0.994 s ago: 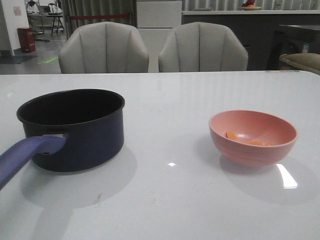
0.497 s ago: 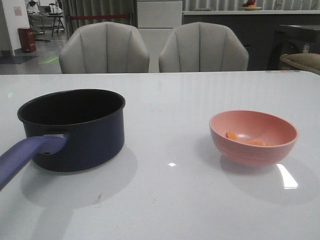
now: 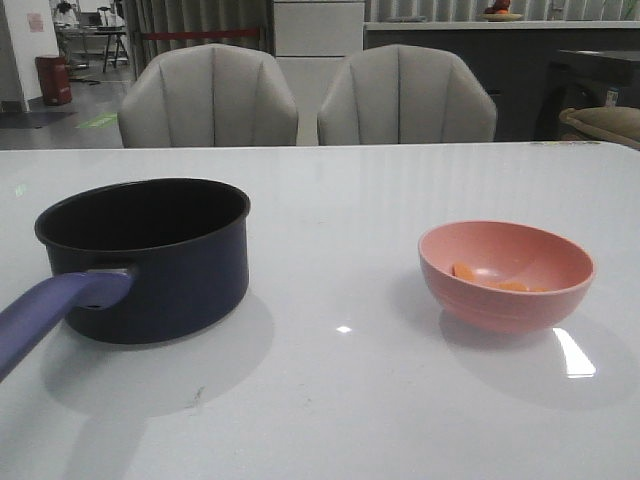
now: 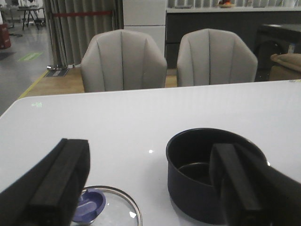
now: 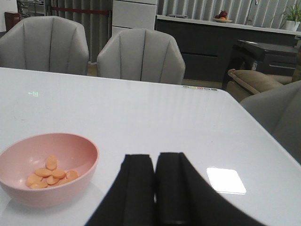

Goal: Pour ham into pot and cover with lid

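The dark navy pot (image 3: 150, 255) stands on the left of the white table (image 3: 330, 400), its purple-blue handle (image 3: 50, 310) pointing toward the near left edge. Several orange-pink ham slices (image 3: 490, 278) lie in a pink bowl (image 3: 506, 273) on the right. In the left wrist view the pot (image 4: 207, 174) sits beside the glass lid (image 4: 110, 209) with its blue knob (image 4: 89, 207); my left gripper (image 4: 150, 188) hangs above them, open and empty. In the right wrist view my right gripper (image 5: 155, 162) is mostly closed, beside the bowl (image 5: 47, 167) of ham (image 5: 49, 174). Neither gripper shows in the front view.
Two grey padded chairs (image 3: 305, 95) stand behind the table's far edge. A bright light reflection (image 5: 225, 180) lies on the tabletop near the right gripper. A dark counter and cabinets fill the room behind.
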`<action>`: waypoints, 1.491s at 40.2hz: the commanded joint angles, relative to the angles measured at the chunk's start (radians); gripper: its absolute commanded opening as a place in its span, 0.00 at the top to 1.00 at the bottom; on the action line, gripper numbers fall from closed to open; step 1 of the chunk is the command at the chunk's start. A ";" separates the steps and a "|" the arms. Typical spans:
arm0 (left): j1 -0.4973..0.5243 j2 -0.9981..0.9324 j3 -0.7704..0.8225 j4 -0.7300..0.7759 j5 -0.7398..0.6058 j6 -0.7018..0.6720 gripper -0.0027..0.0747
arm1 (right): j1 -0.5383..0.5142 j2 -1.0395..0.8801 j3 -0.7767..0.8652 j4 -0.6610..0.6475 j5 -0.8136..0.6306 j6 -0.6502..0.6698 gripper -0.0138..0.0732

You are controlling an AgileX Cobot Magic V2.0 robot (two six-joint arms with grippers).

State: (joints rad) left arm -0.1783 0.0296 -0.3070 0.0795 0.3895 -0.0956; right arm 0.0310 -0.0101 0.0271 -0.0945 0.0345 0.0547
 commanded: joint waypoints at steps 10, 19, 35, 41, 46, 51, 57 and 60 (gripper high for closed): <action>-0.025 0.007 -0.024 0.003 -0.095 -0.002 0.24 | -0.005 -0.020 -0.005 -0.010 -0.100 -0.006 0.67; -0.025 0.007 -0.024 0.003 -0.097 -0.002 0.24 | -0.005 -0.019 -0.026 -0.010 -0.198 -0.004 0.67; -0.049 0.007 -0.024 0.003 -0.097 -0.002 0.24 | -0.004 0.278 -0.333 -0.010 0.216 0.014 0.67; -0.049 0.007 -0.024 0.003 -0.097 -0.002 0.24 | -0.004 0.331 -0.336 -0.001 0.211 0.018 0.67; -0.049 0.007 -0.024 0.003 -0.097 -0.002 0.24 | -0.004 0.415 -0.361 0.048 0.220 0.020 0.65; -0.049 0.007 -0.024 0.003 -0.091 -0.002 0.24 | -0.004 0.552 -0.408 0.105 0.221 0.020 0.47; -0.049 0.007 -0.024 0.003 -0.090 -0.002 0.24 | -0.004 0.758 -0.486 0.166 0.233 0.020 0.27; -0.049 0.007 -0.024 0.003 -0.090 -0.002 0.24 | -0.003 0.858 -0.538 0.175 0.254 0.020 0.27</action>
State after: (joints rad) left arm -0.2202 0.0264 -0.3048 0.0802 0.3764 -0.0956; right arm 0.0310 0.7571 -0.4319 0.0647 0.3345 0.0774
